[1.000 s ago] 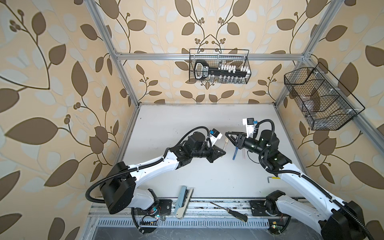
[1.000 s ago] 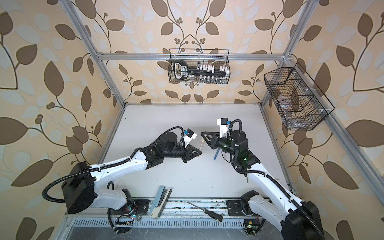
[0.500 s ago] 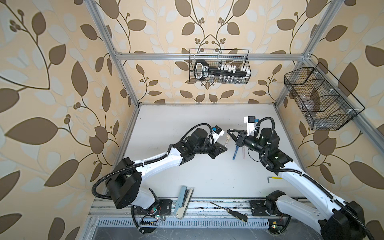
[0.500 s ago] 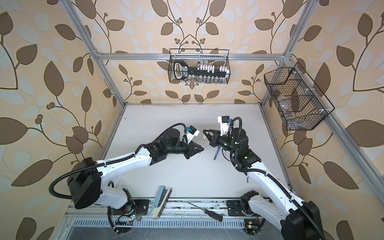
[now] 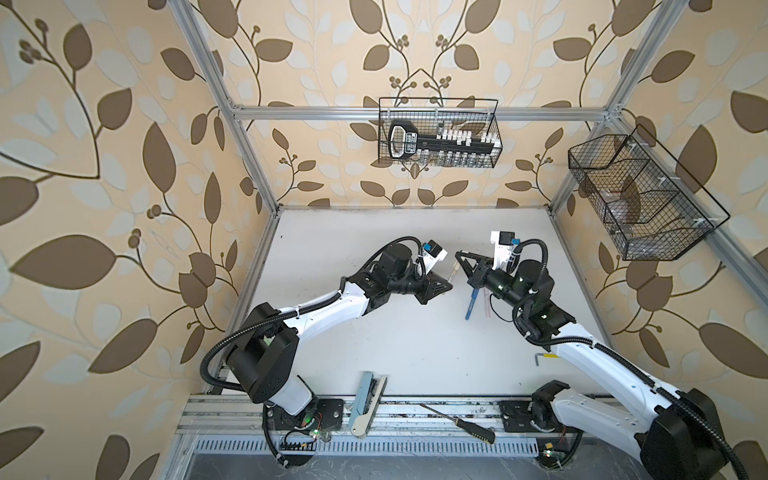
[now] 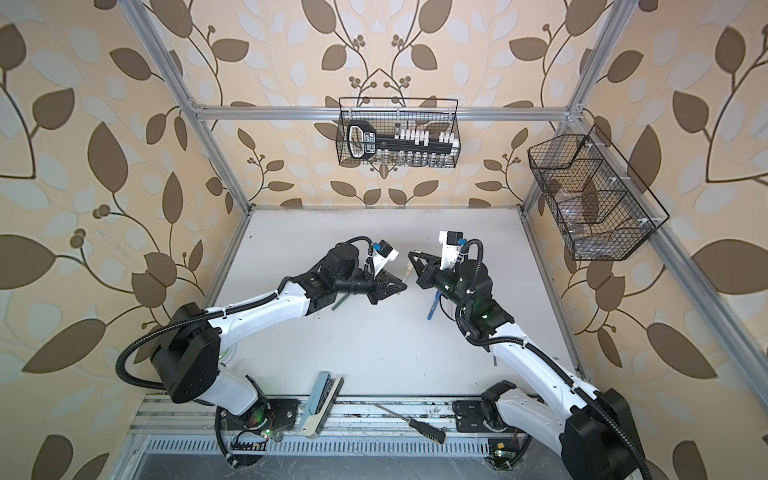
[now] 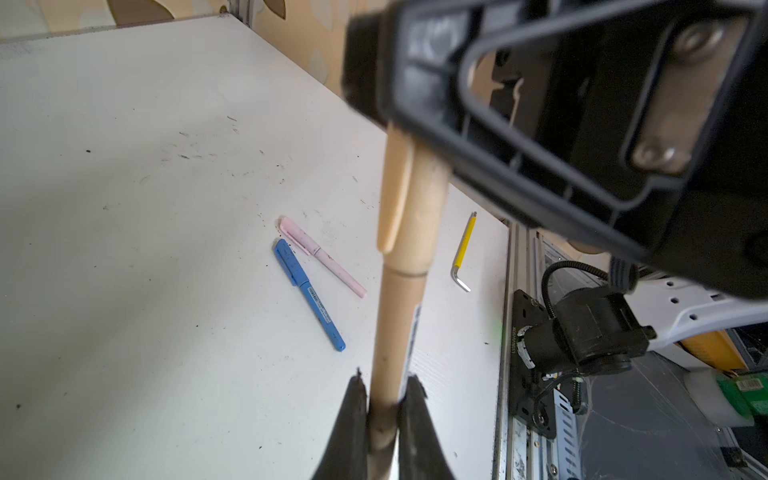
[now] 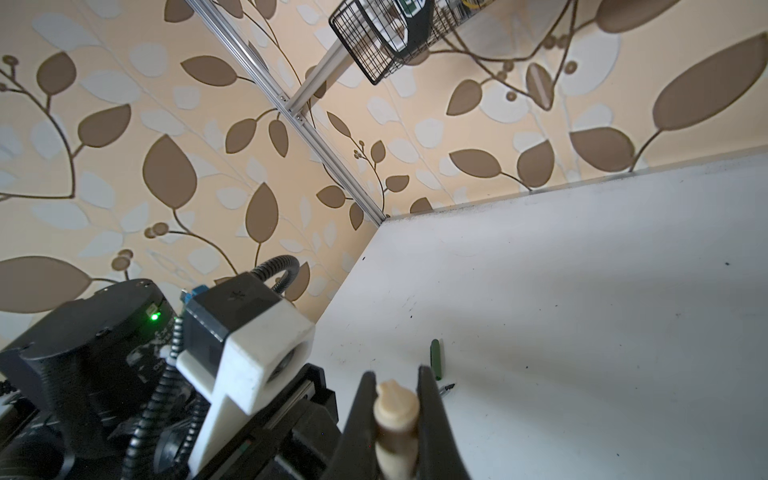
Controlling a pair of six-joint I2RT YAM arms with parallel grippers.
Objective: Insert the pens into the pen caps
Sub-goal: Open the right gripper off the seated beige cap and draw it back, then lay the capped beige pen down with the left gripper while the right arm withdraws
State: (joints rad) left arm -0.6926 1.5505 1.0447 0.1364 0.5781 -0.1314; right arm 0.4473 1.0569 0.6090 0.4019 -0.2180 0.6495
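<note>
A tan pen (image 7: 395,332) is held in the air between my two grippers, its tip end inside the tan pen cap (image 7: 419,208). My left gripper (image 7: 384,382) is shut on the barrel. My right gripper (image 8: 395,374) is shut on the cap (image 8: 395,405). In both top views the grippers (image 5: 449,286) (image 5: 458,254) meet above mid-table. A blue pen (image 7: 309,293) and a pale pink pen (image 7: 322,257) lie capped side by side on the table. A dark green cap (image 8: 435,359) lies by a dark pen tip (image 8: 446,388). A green pen (image 6: 338,302) shows under my left arm.
A yellow hex key (image 7: 463,249) lies near the table's right front. A black-handled screwdriver (image 5: 457,424) and a grey-blue tool (image 5: 368,401) rest on the front rail. Wire baskets hang on the back wall (image 5: 438,133) and right wall (image 5: 640,199).
My right gripper has shut on the tan cap. My left arm has pushed the tan pen toward it, bringing both grippers closer together and slightly farther back.
</note>
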